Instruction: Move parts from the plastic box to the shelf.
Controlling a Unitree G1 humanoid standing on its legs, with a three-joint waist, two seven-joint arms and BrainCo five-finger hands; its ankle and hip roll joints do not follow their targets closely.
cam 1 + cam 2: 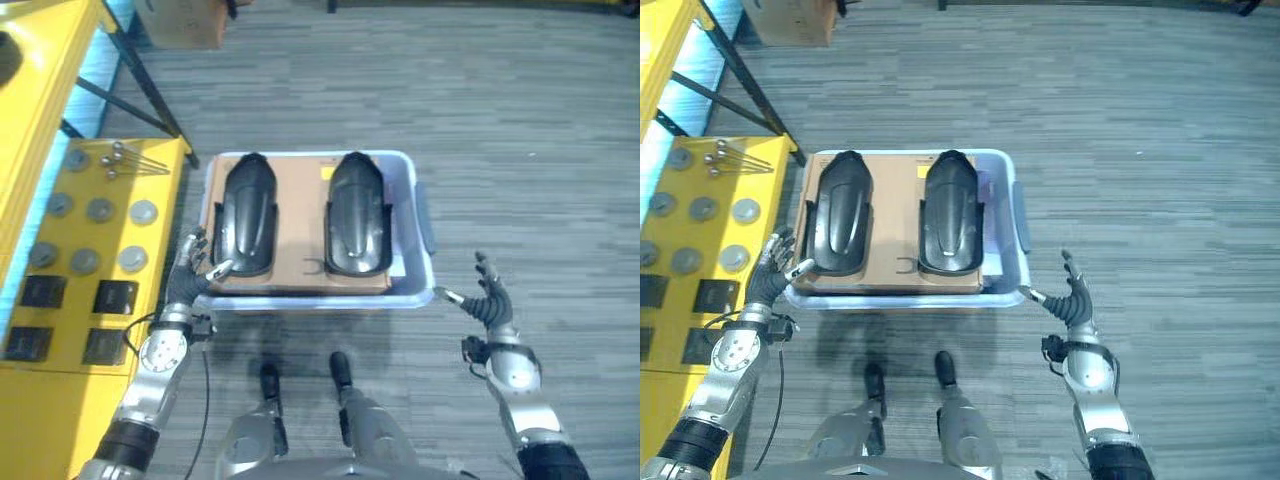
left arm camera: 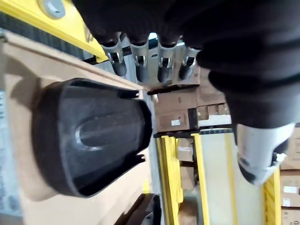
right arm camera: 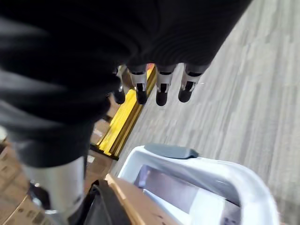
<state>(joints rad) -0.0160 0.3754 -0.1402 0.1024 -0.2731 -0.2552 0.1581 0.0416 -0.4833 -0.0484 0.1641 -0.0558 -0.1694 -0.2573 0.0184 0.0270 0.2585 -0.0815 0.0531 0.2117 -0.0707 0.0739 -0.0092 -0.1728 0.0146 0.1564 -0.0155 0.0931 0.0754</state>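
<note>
Left hand has its fingers relaxed and straight, at the plastic box's left edge beside the left black part. Right hand is released too, just off the box's right corner. Both parts, the second alongside, lie on cardboard inside the box, yellow shelf to the left.

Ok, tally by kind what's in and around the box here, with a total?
Black moulded parts: 2, one left, one right, both lying on the cardboard.
Cardboard sheet: 1.
Plastic box: 1.
Yellow shelf: 1.
Robot hands: 2, left and right, both open beside the box.
Total: 7.
</note>
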